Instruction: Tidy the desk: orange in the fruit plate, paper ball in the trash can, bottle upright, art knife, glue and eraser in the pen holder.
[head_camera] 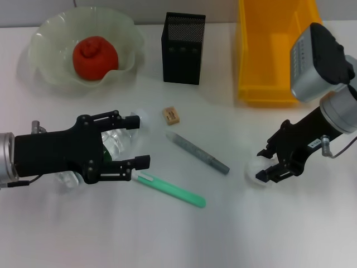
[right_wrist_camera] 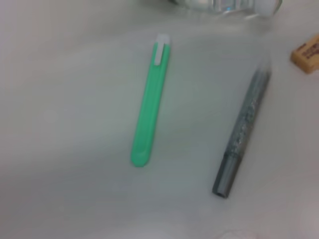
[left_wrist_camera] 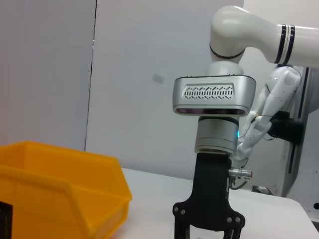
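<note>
White desk runs below both arms: the bottle point(head_camera: 114, 146) lies on its side at the near left, long axis running left to right, below the wide-spread fingers of the left gripper point(head_camera: 135, 141), not yet clamped; the right gripper point(head_camera: 266, 163), near right, straddles the paper ball point(head_camera: 256, 173), grip unclear

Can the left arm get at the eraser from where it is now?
Probably yes. The left pincer is spread above the lying bottle, and the eraser sits just beyond its fingertips on bare table, with nothing between them.
</note>
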